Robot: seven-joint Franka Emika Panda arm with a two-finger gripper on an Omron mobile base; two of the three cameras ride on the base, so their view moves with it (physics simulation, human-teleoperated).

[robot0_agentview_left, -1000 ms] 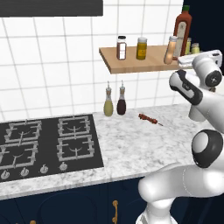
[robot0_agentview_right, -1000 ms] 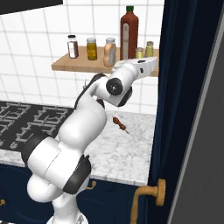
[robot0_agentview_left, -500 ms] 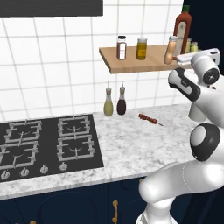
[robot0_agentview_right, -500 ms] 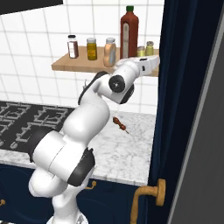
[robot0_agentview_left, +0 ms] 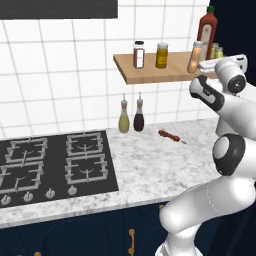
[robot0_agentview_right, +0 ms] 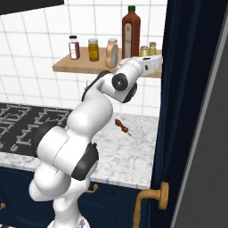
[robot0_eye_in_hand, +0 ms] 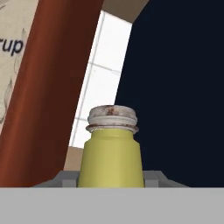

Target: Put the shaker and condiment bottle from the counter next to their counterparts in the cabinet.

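Sitting between the finger tips of the gripper (robot0_eye_in_hand: 111, 183), a small yellow-green shaker (robot0_eye_in_hand: 111, 162) with a worn grey top stands upright in the hand view, the jaws clamped on its lower body. Just to its left rises the tall red-brown bottle (robot0_eye_in_hand: 48, 87), part of its pale label showing at the edge, and a dark navy cupboard side (robot0_eye_in_hand: 183, 87) stands behind it on the right.

In the right base view the gripper (robot0_agentview_right: 153, 60) reaches the right end of the wooden shelf (robot0_agentview_right: 71, 67) on the white tiled wall. Two small shakers (robot0_agentview_right: 148, 49) stand there side by side, right of the tall red-brown bottle (robot0_agentview_right: 130, 31) with its green cap; which of the two is the held one I cannot tell. Left of the tall bottle stands the peach-orange bottle (robot0_agentview_right: 111, 52) with a pale cap, tilted a little, and further left a yellow jar (robot0_agentview_right: 93, 49) and a dark spice jar (robot0_agentview_right: 74, 46).

The left base view shows the same row on the shelf (robot0_agentview_left: 150, 72), with the peach-orange bottle (robot0_agentview_left: 195, 56) just in front of the tall bottle (robot0_agentview_left: 206, 30). Below, on the marbled counter (robot0_agentview_left: 150, 165), a yellow cruet (robot0_agentview_left: 124, 120) and a dark cruet (robot0_agentview_left: 139, 119) stand against the wall, a small reddish skewer (robot0_agentview_left: 170, 135) lies near them, and the black hob (robot0_agentview_left: 50, 165) sits to the left.
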